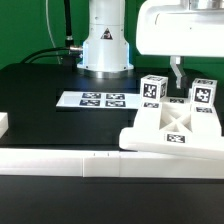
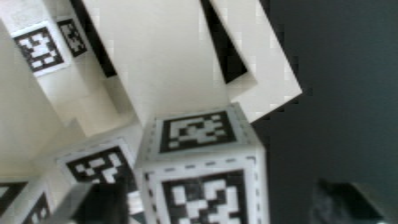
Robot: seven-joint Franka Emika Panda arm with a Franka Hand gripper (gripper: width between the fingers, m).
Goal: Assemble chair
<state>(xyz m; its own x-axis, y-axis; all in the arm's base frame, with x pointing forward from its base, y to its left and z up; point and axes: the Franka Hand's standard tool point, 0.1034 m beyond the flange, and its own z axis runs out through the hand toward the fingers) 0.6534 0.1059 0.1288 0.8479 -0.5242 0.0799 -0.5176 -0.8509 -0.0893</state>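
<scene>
- Sitting at 4 o'clock on black table (image 1: 40,85): chair (image 1: 178,127), X-brace facing up, tagged posts upright.
- Gripper (image 1: 177,72) hangs just above chair's posts; fingers open; exact spread, and whether they're moving — can't tell.
- Marker board (image 1: 95,100) at 10 o'clock from chair.
- Wrist view: tagged posts (image 2: 196,135) close up.

I can see one gripper (image 1: 177,72) fingertip; it hangs between the chair's posts (right edge cropped), and my wrist view is blurred close-up.

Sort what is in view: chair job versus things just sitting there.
Job: the chair, its tagged posts and X-braced part joined, close up in the wrist view; the gripper above it.

Not part of it: the marker board, the white border rail, the black table.
</scene>
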